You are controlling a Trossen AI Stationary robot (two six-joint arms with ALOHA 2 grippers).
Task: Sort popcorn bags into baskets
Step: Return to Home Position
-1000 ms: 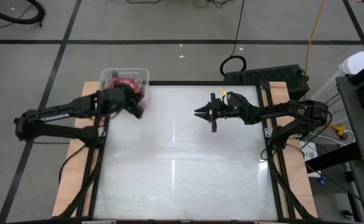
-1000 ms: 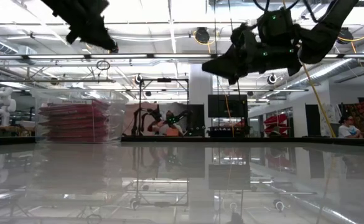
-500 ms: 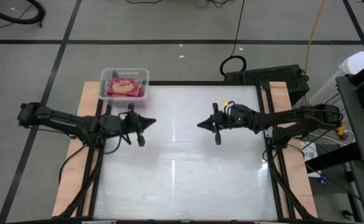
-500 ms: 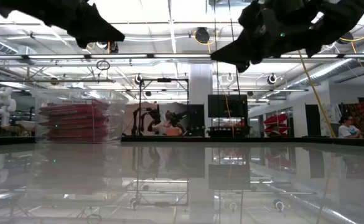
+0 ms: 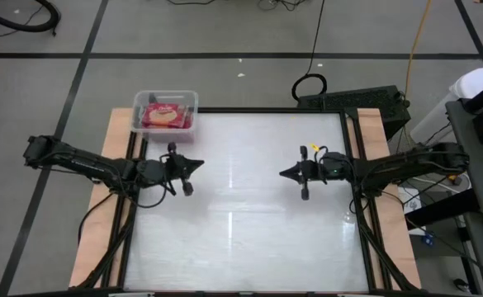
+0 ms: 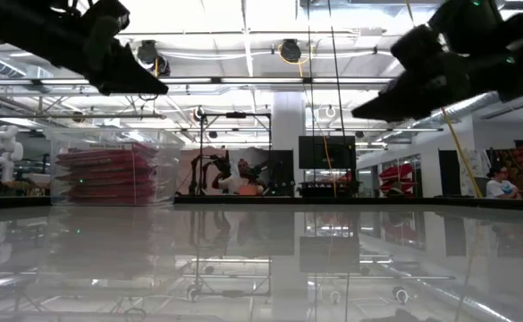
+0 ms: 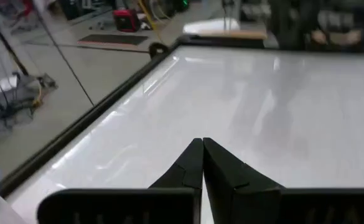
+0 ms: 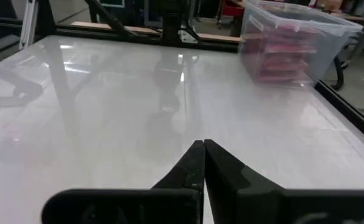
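Observation:
A clear plastic basket stands at the table's far left corner, stacked with red popcorn bags; the low view shows the basket with its stack of bags, and the right wrist view shows the basket too. My left gripper hovers shut over the table's left part, nearer than the basket, pointing toward the right edge. My right gripper hovers shut over the right part, pointing toward the left edge. Both hold nothing, as the left wrist view of my left gripper and the right wrist view of my right gripper show.
The white tabletop has a dark frame and wooden side strips. A black box sits behind the far right corner. In the low view a person sits in the room beyond the table.
My left gripper has left the basket, swung toward the table's near edge and sunk, and has shut. My right gripper has drawn back toward the table's right edge and has shut. The bags stay stacked in the basket.

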